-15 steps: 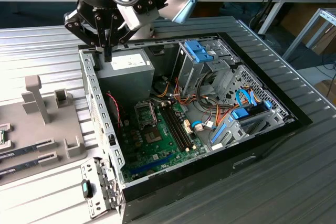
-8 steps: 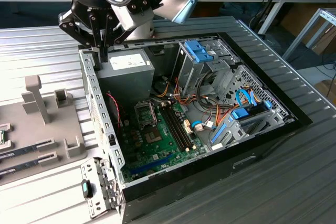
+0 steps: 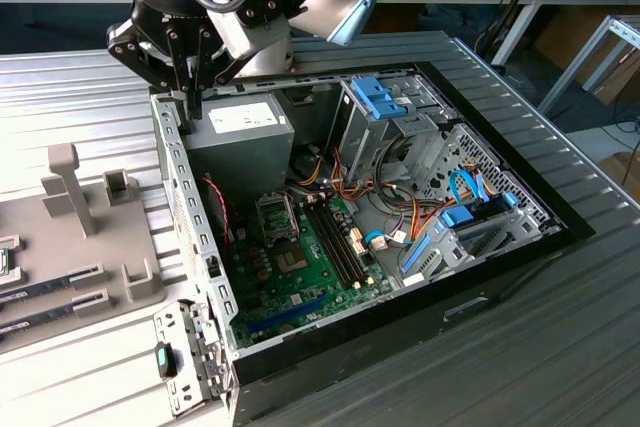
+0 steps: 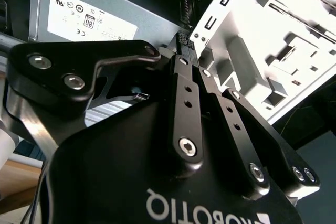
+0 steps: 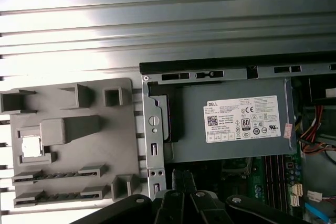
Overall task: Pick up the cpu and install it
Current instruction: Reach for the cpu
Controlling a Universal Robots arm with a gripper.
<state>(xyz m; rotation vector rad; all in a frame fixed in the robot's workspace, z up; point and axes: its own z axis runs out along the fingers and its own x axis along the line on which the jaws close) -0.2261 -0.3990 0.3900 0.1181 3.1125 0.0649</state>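
**Gripper and cpu relative to the power supply box.** The arm's black two-finger gripper (image 3: 190, 105) hangs over a corner of the open black computer case (image 3: 480, 299), just beside the grey rectangular metal power supply box (image 3: 240, 137). In both wrist views the fingertips (image 4: 181, 59) are clenched together with nothing between them. In the first wrist view the cpu (image 5: 30, 146), a small flat square chip with a silvery top, lies in a recess of the flat grey plastic fixture tray (image 5: 84, 148). The tray rests on the ribbed metal table (image 5: 168, 19) outside the case wall, well apart from the power supply box and from the gripper. Inside the case, the green motherboard (image 3: 318, 265) and its silvery rectangular socket frame (image 3: 278, 215) lie near that box.
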